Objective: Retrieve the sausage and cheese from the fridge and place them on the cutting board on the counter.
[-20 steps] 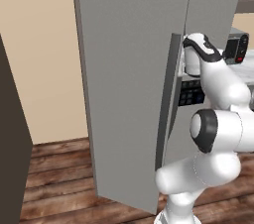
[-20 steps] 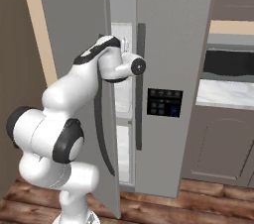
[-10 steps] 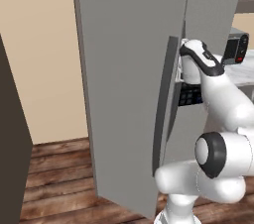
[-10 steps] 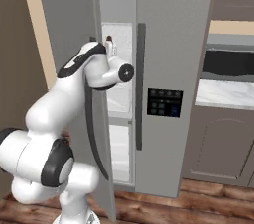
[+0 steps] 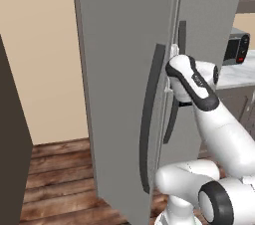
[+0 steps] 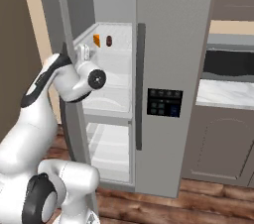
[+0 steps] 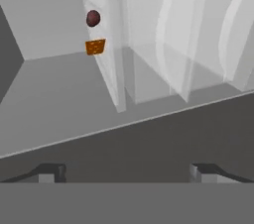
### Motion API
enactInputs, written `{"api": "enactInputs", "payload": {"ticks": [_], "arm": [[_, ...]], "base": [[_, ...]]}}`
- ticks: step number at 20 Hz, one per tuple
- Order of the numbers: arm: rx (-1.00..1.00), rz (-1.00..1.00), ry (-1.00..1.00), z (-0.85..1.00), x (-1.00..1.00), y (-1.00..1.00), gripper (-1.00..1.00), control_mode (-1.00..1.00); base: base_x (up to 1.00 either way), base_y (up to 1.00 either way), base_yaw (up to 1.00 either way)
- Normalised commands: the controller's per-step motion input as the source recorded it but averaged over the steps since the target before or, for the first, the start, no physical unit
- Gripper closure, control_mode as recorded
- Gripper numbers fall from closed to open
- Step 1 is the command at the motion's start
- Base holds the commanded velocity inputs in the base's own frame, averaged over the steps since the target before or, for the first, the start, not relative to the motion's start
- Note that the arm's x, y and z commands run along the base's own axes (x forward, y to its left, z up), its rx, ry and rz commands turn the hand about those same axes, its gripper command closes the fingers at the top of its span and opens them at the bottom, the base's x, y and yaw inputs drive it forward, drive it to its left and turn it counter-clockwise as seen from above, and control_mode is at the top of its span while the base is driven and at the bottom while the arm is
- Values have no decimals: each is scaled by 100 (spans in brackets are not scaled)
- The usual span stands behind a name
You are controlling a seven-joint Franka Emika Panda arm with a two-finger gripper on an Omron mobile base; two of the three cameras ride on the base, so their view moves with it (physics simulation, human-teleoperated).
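Arm bent toward open fridge [image 6: 173, 44]; gripper [image 7: 126, 171] spread wide, empty. Cheese [image 6: 96, 40], sausage [image 6: 108, 41] sat side by side on upper shelf. Wood floor [image 5: 55, 164].

Upper white fridge shelf [image 6: 116, 59], seen through the open left door: cheese [image 6: 96, 40] and sausage [image 6: 109, 41] lying side by side near its far edge.

We are in a rendered home kitchen: a tall grey fridge [image 6: 173, 69] with white shelves, a marble counter [image 6: 225, 94] over grey-brown cabinets, and a wooden floor [image 5: 55, 169].
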Motion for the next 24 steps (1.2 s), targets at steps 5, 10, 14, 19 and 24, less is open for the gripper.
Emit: {"api": "enactInputs", "payload": {"ticks": [5,10,14,19,24], "arm": [[0,3,5,24,-26,100,-100,-100],[0,5,7,16,-1,100,-100,-100],[0,7,10,6,0,82,-100,-100],[0,9,10,2,0,52,-100,-100],[0,7,5,2,-1,-4,-100,-100]], "base": [[0,0,0],[0,0,0],[0,0,0],[0,0,0],[0,0,0]]}}
